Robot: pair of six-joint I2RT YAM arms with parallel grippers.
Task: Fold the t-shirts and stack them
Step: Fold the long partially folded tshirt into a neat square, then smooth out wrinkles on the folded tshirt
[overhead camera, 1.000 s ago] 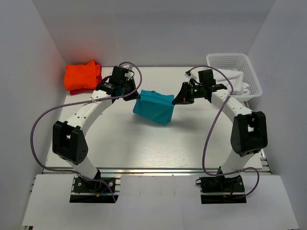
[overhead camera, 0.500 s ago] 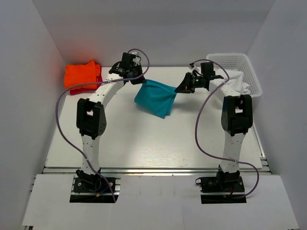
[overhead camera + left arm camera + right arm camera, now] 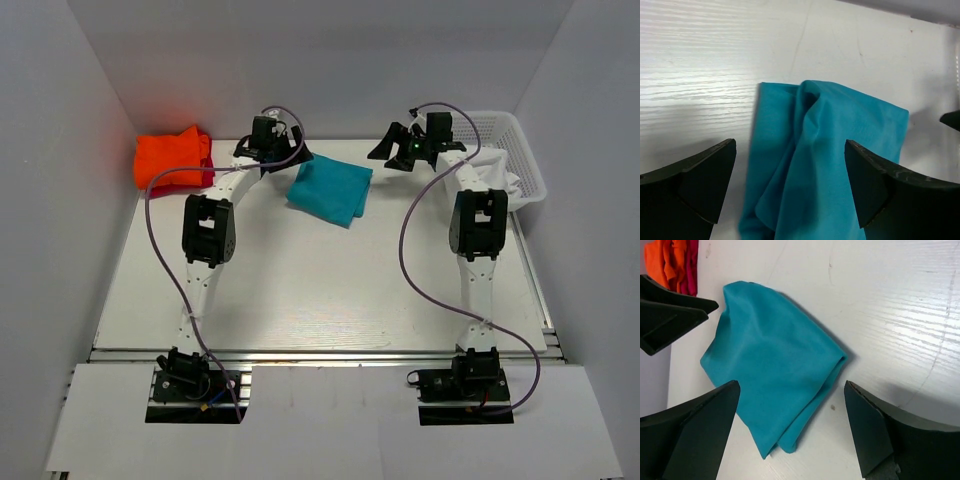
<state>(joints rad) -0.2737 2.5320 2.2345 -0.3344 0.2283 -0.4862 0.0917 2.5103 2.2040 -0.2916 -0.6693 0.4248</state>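
The teal-blue t-shirt (image 3: 330,190) lies folded and loose on the white table (image 3: 300,280), near the back middle. My left gripper (image 3: 292,160) hangs open just above its left end, and its jaws straddle the cloth (image 3: 830,165) without touching it. My right gripper (image 3: 385,152) is open too, above the shirt's right side (image 3: 775,365). The orange t-shirt (image 3: 172,158) sits folded at the back left on top of a red one (image 3: 690,270). Nothing is held by either gripper (image 3: 790,150) (image 3: 791,387).
A white mesh basket (image 3: 520,140) with white cloth (image 3: 495,170) in it stands at the back right. White walls close in the table on the left, back and right. Both arms reach far back over the table, with purple cables looping beside them.
Both grippers have opened and let go of the teal-blue t-shirt, which now lies on the table farther back. Both arms have stretched toward the back wall.
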